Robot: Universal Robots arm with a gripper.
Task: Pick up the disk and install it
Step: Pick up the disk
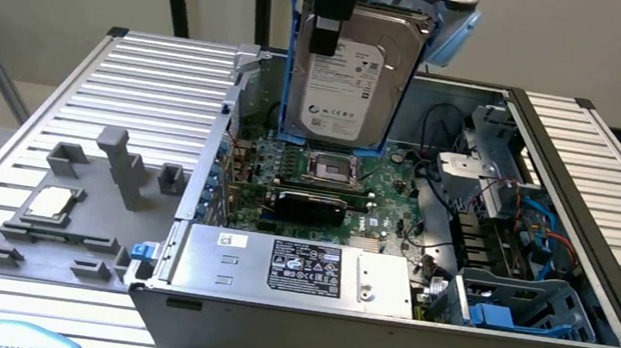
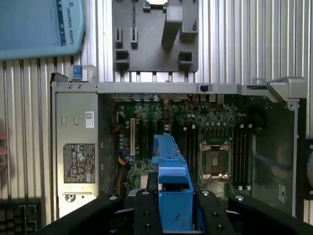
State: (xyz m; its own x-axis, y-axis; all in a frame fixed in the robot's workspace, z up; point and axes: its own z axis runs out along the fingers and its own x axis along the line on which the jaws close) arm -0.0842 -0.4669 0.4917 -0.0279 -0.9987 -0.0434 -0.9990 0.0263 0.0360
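While clenched edge-on in the claw (image 2: 173, 205), disk (image 1: 349, 83) hangs upright above open computer case (image 1: 385, 342), over its motherboard (image 1: 388, 189).

The upper part of the disk (image 1: 349, 83) is partly covered by the claw (image 1: 324, 44), itself cut off at the exterior view's top edge; the label's print is too small to be read.
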